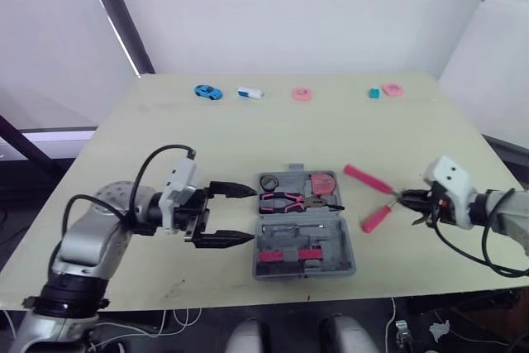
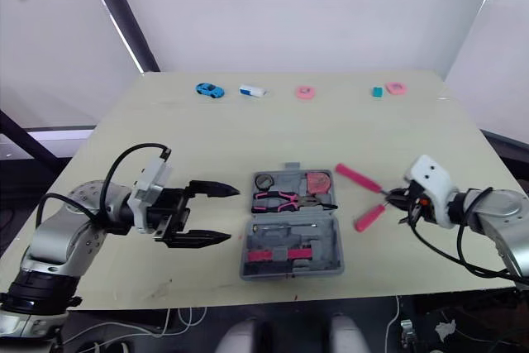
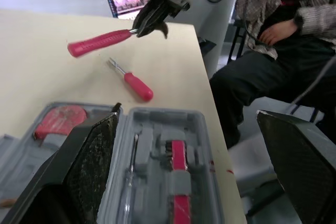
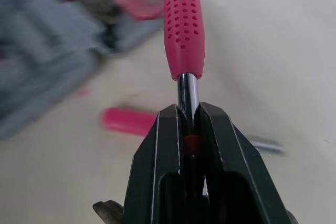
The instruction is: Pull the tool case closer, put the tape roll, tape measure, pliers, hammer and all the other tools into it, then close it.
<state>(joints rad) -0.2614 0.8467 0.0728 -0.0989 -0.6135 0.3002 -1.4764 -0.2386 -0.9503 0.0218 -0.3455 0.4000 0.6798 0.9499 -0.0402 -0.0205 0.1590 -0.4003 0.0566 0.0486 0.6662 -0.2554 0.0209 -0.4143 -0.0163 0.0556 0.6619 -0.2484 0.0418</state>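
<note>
Right wrist view: right gripper (image 4: 188,115) clamped tight on the metal shaft of a pink-handled tool (image 4: 184,24), a grip the head views leave unclear. Left eye view: held tool just right of the open tool case (image 1: 304,237); left gripper (image 1: 248,214) spread wide, empty, just left of the case

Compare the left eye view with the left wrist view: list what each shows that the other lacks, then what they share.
Left eye view, beyond the wrist view: a small blue toy car, a white-and-blue block and a pink ring along the table's far edge.
Left wrist view, beyond the eye view: a seated person in dark trousers beside the table, and a lit screen.
Shared: the open grey plastic tool case, the right gripper with jaws shut on the metal shaft of a pink-handled tool, and a pink-handled screwdriver lying on the cream table.
</note>
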